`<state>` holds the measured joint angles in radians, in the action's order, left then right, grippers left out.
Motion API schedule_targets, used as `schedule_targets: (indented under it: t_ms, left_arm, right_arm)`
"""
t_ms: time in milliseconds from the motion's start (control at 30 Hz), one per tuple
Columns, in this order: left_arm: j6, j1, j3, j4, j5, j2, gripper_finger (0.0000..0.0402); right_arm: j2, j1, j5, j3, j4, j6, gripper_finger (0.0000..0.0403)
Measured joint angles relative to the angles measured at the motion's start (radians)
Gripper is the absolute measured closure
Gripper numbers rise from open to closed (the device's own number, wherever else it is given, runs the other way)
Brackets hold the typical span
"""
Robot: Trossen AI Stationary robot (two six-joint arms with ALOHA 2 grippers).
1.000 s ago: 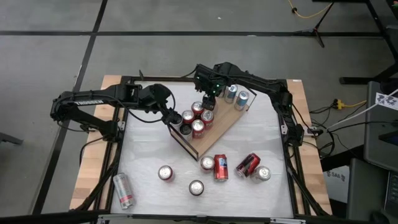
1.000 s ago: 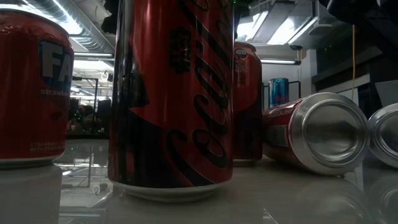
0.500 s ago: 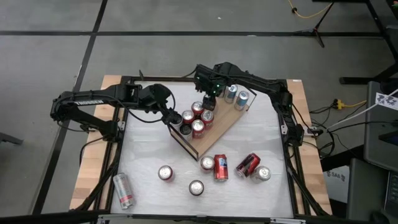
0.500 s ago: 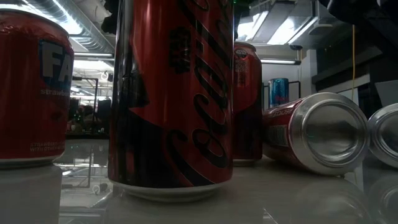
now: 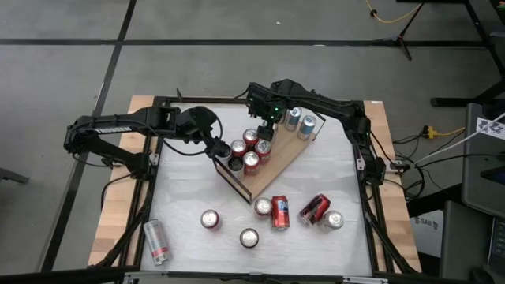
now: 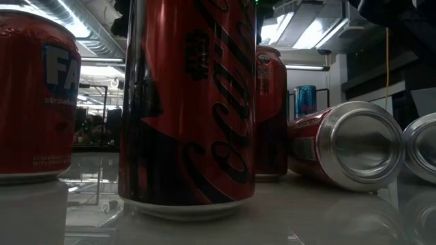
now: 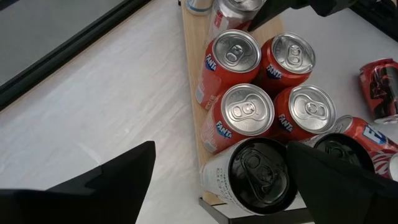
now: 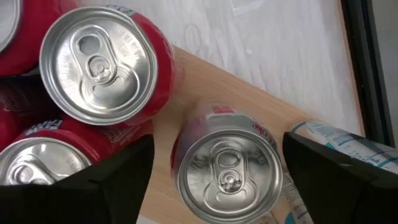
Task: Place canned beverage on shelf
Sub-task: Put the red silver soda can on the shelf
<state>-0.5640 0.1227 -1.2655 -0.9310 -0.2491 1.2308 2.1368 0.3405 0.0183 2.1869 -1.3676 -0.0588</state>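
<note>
With its jaws spread, the right gripper (image 5: 266,128) stands over a silver-topped silver-grey can (image 8: 227,171) upright on the flat light-wood shelf (image 5: 286,157), the wide-open left gripper (image 5: 222,149) waits at the shelf's near end, and roughly seven cans lie off the shelf.

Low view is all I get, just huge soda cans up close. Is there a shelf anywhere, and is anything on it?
Observer: Yes. From above, a wooden shelf lies slantwise in the middle of the table, with upright cans crowded on it.
Operator: Where are the robot's arms?
Observer: The right pincer hangs open straight over a silver-topped can standing on the shelf, one finger on either side of it.
Operator: And the other arm?
Observer: The left pincer is open too, above a black-topped can at one end of the shelf.
</note>
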Motion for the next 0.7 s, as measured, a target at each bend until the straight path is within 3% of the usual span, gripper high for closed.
schedule_targets:
  t_ms: [400, 700]
  left_arm:
    - [0.000, 0.000, 0.000, 0.000, 0.000, 0.000, 0.0048]
    - [0.000, 0.000, 0.000, 0.000, -0.001, 0.000, 0.0048]
  right_arm:
    - [-0.063, -0.001, -0.037, 0.123, -0.116, 0.002, 0.0061]
    - [-0.238, -0.001, -0.350, 0.007, -0.126, 0.061, 0.0061]
